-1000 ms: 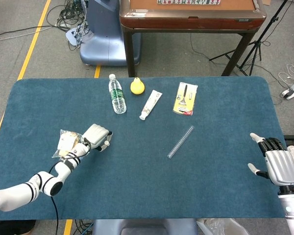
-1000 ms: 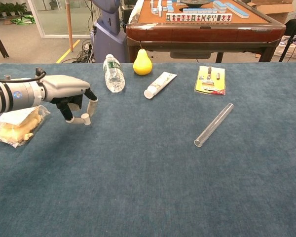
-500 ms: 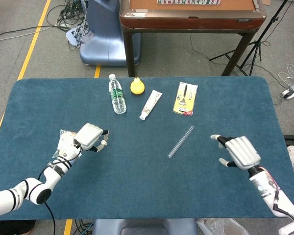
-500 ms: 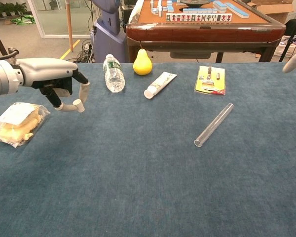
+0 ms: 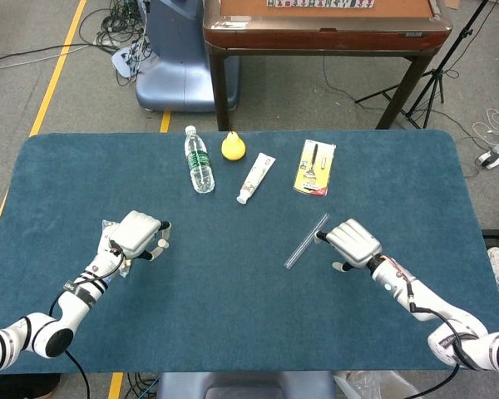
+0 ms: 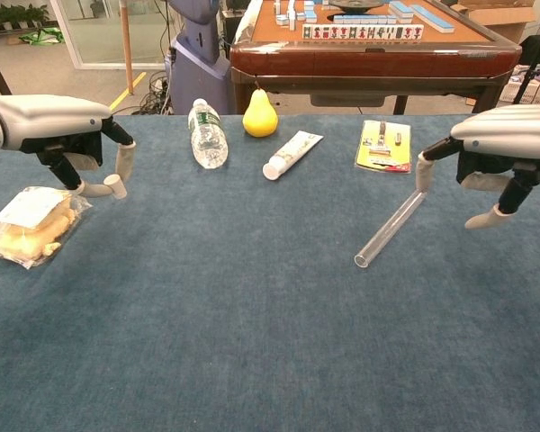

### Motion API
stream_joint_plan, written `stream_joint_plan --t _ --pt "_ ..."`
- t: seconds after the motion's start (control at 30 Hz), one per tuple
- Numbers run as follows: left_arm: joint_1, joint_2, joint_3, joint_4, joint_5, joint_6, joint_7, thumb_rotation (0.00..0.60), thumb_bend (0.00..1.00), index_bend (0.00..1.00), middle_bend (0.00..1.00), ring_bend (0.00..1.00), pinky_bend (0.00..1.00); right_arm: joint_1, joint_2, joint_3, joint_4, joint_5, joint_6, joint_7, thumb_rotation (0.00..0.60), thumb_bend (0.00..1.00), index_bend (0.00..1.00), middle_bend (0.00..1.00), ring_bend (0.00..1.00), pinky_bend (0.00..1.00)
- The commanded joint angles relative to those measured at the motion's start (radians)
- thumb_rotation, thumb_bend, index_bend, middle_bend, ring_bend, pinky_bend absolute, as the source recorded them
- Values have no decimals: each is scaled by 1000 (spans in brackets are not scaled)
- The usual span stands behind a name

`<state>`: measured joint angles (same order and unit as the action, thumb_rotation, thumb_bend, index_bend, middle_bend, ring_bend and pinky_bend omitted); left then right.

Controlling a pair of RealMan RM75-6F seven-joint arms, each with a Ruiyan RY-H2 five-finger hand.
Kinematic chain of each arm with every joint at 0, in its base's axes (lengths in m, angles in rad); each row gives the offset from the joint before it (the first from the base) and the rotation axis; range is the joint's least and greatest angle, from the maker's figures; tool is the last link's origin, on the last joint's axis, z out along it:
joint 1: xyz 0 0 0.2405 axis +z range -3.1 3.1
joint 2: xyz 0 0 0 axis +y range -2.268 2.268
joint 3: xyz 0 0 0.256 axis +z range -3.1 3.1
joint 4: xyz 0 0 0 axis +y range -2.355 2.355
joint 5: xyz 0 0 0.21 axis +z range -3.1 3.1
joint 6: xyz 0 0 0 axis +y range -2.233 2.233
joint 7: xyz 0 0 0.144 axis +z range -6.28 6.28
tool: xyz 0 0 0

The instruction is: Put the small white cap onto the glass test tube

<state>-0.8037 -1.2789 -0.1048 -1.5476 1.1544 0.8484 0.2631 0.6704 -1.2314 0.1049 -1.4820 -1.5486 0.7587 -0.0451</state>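
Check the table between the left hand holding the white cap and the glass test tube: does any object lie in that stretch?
Nothing visible does. The left hand holds the small white cap above bare blue cloth, which runs unbroken to the glass test tube. The water bottle and tube of paste lie further back.

water bottle [image 6: 207, 134] label: print too small to read
white tube [image 6: 292, 153]: markings on its side, not legible
yellow card pack [image 6: 383, 146]: printing present, no words can be made out
tiles on the wooden table [image 6: 360, 31] behind the counter: coloured faces, no characters readable
snack bag [image 6: 29, 225]: no readable text
blue machine base [image 5: 176, 58]: no readable sign or brand
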Motion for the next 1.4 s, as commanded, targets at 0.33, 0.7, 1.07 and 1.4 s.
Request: stream_joint_plan --t 0.33,0.7,1.07,1.4 --pt "5 2 0 -4 -23 0 12 600 314 531 1000 1000 1000 92 -151 -23 172 6 -60 14 600 265 431 948 1000 1000" --pt "7 2 2 -2 -33 -4 13 600 314 530 1000 1000 1000 131 -240 -50 294 14 -77 51 600 276 436 948 1000 1000" --pt "11 6 0 -4 -33 -3 7 600 314 530 1000 1000 1000 170 -288 -57 347 20 -88 61 600 276 436 948 1000 1000" --pt "13 8 2 1 -31 -7 -1 600 314 530 1000 1000 1000 184 -314 -67 386 47 -104 45 600 292 443 948 1000 1000"
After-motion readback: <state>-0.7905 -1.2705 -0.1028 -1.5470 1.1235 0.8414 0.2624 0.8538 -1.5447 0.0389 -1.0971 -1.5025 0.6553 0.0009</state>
